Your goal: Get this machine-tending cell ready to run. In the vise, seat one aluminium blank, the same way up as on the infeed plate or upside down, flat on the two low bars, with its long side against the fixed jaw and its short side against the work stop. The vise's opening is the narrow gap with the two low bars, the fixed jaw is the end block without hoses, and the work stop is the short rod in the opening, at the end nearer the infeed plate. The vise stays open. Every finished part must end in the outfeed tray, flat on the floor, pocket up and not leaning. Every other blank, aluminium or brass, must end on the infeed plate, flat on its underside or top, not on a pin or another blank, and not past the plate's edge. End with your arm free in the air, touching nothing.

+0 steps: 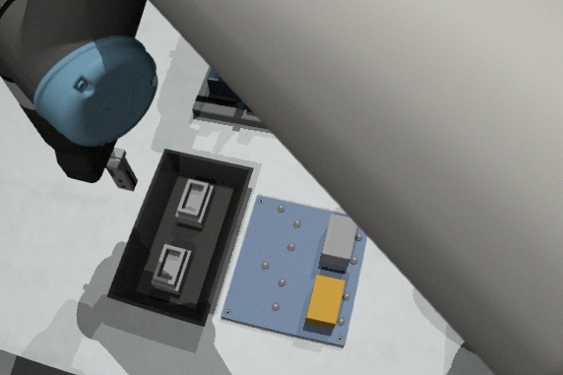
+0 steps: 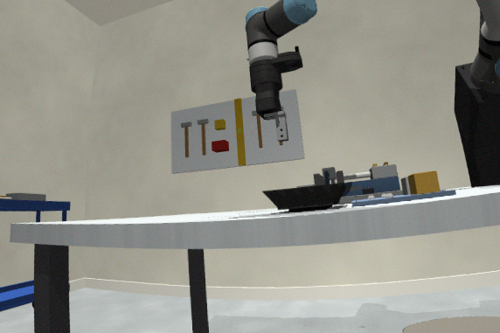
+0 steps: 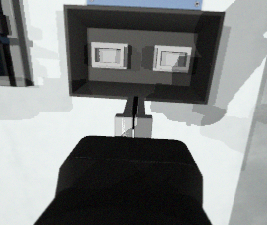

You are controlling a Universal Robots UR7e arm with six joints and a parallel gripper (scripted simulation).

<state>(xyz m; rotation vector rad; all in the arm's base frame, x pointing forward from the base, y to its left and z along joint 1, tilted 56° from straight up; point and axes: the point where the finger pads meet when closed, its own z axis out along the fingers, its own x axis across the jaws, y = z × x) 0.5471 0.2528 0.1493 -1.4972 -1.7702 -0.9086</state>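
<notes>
The dark rectangular outfeed tray (image 1: 143,239) lies ahead of and below the tool, long axis crosswise in the wrist view; two grey pocketed finished parts (image 3: 109,54) (image 3: 171,58) sit flat inside, pockets up; the arm hangs wrist-down, high over the white table (image 2: 175,230); its two-finger gripper (image 3: 135,106) is clenched on nothing.

The big arm (image 1: 374,72) covers most of the vise (image 1: 223,101) from above, so its gap and low bars cannot be seen. From the side, the dark tray (image 2: 306,196) wall hides the 2 parts inside. The wrist picture cuts off the blue plate (image 3: 141,3) at the top.
</notes>
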